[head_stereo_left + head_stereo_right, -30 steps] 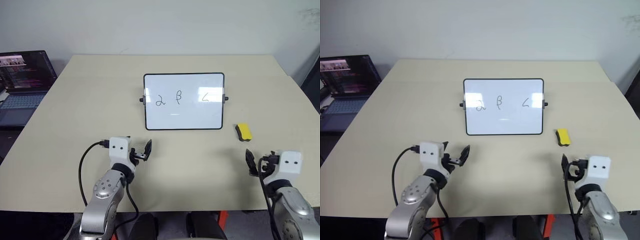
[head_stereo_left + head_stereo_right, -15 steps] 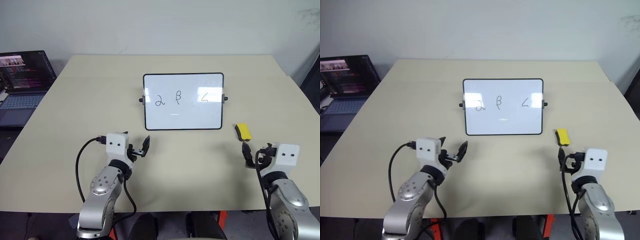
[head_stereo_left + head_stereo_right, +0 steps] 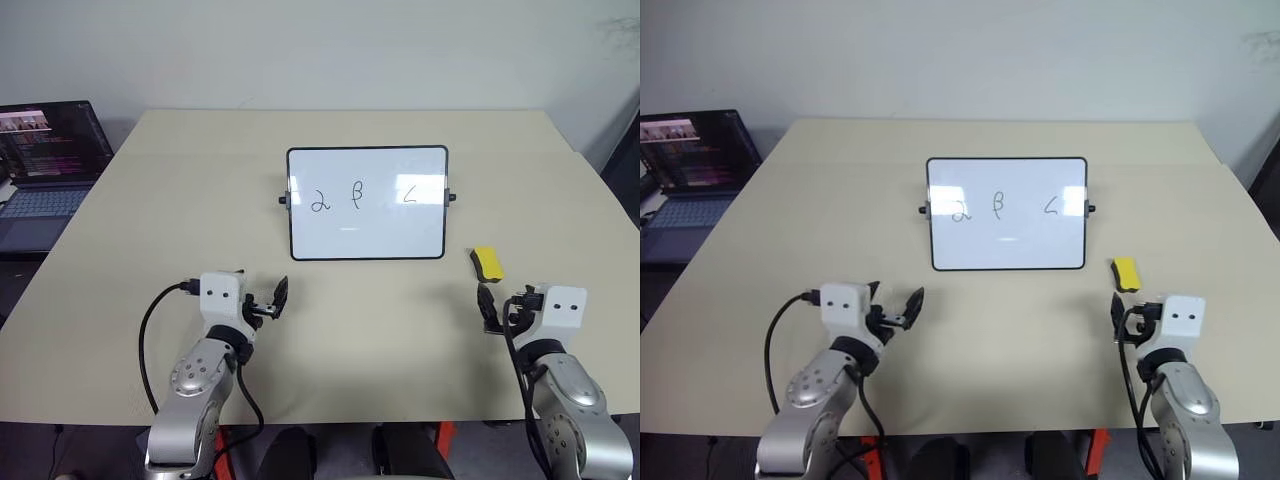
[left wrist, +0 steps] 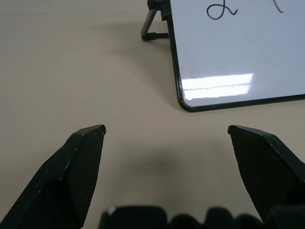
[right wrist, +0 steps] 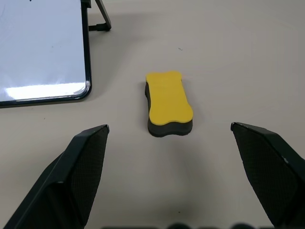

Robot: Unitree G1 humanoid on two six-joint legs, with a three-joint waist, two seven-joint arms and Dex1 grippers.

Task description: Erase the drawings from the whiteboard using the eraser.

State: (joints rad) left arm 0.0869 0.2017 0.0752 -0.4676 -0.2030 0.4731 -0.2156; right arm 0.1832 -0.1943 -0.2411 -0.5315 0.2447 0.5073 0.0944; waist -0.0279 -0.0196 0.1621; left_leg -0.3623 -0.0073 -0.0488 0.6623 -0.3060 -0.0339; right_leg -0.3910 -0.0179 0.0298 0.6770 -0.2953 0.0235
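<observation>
A: Claws?
B: Left gripper (image 4: 167, 129) wide, empty; right gripper (image 5: 170, 128) wide, empty, facing the eraser (image 5: 168, 102).
A: Eraser position?
B: On table (image 3: 180, 200), right of whiteboard (image 3: 367, 203); drawings (image 3: 356, 193) intact.

Quick count: one whiteboard (image 3: 367, 203) carrying three drawings (image 3: 362, 196), one yellow eraser (image 3: 487, 262), one table (image 3: 180, 200), one laptop (image 3: 48, 170) off to the side, maybe with more behind it, hard to tell. Two grippers, left (image 3: 268, 304) and right (image 3: 497, 308).
</observation>
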